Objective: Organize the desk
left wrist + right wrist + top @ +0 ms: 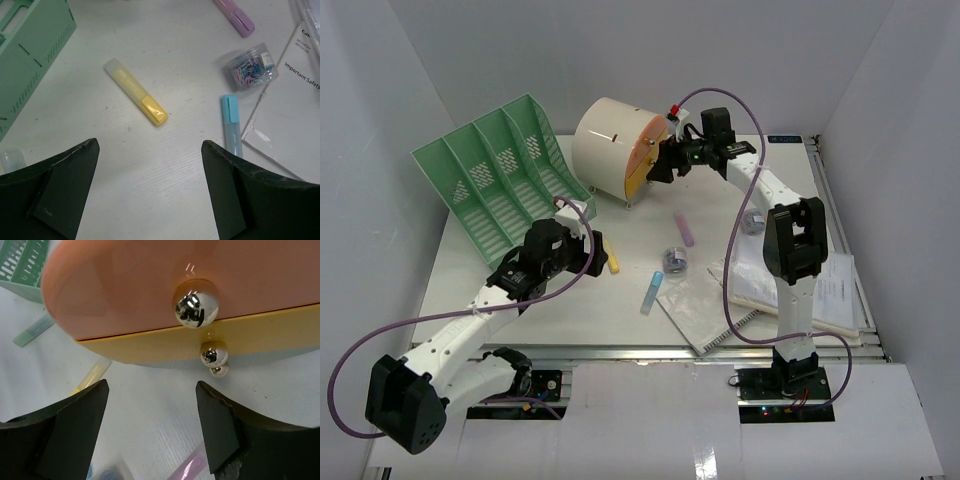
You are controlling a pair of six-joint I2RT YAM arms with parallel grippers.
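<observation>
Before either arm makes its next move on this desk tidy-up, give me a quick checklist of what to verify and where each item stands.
1. The left fingers are open and empty: ok.
2. The yellow highlighter lies flat on the desk, just ahead of the left fingers, with nothing touching it: ok.
3. The right fingers are open and hold nothing: ok.
4. The top knob of the drawer unit is between the right fingers: not ok. In the wrist view it sits above them.
5. A drawer is open far enough to take items: not ok.
</observation>
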